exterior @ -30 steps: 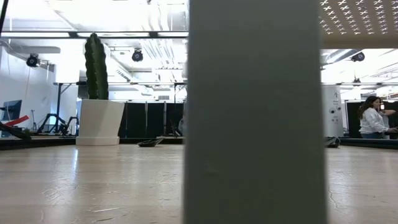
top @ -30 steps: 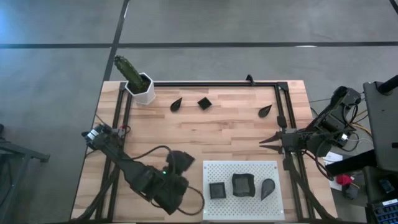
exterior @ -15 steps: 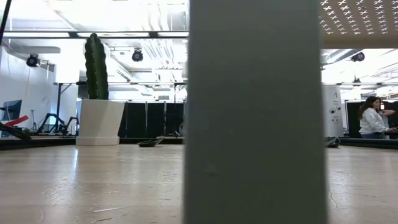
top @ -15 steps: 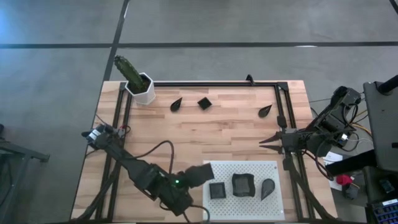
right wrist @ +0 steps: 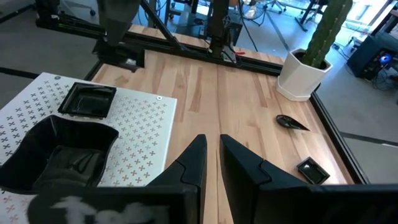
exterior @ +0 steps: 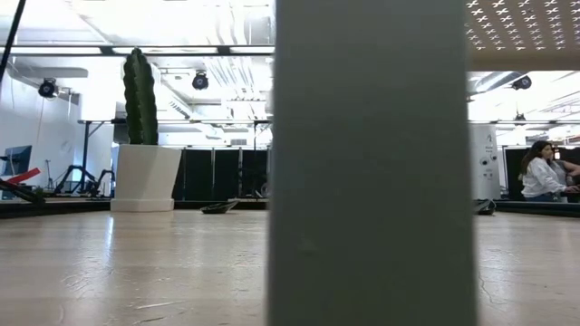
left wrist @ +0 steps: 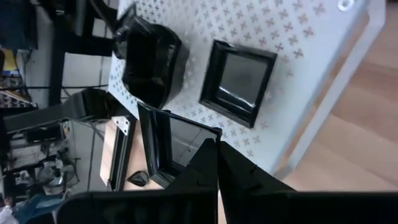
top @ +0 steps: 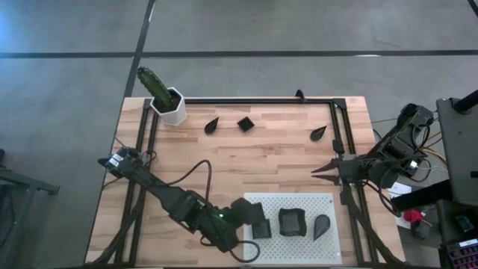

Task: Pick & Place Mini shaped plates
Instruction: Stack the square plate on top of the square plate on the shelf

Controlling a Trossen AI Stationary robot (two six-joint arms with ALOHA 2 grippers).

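Only by wrist view: square plate (left wrist: pixel 177 146) in left gripper (left wrist: pixel 214 163).

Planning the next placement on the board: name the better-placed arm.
Left. Its gripper holds a plate right over the board; the right gripper waits beside the board, holding nothing.

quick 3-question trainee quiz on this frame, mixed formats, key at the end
1. How many dishes lie flat on the white board? A two, B three, C six.
2. True or false: the cactus pot stands on the white board.
3. Fill in: the held plate in the left hand is ___ in shape.
Key: 1 B: flat square plate, wavy plate, teardrop plate. 2 false. 3 square.
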